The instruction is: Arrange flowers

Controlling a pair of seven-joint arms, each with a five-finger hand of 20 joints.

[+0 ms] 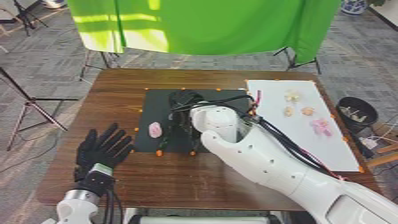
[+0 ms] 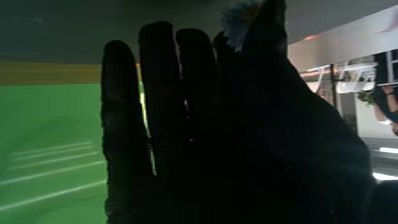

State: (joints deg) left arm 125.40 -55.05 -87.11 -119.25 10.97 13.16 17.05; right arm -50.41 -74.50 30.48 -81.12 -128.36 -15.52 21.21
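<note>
Pinching a pale blue flower (image 2: 235,22) with a yellow-orange centre between thumb and fingers, the robot's right hand (image 1: 181,117) is over the black mat (image 1: 153,106). The pink flower (image 1: 155,130) lies left of that hand, near the mat's left edge, long axis running near to far; the open left hand appears nearer than the right hand. Stem direction of the pinched flower: cannot tell. A white sheet (image 1: 302,145) lies along the brown wooden tabletop's (image 1: 115,100) right edge; a green curtain (image 1: 204,27) hangs beyond.

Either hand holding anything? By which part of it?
Right hand seems to pinch a pale flower by its head, at the thumb; left hand holds nothing.
</note>
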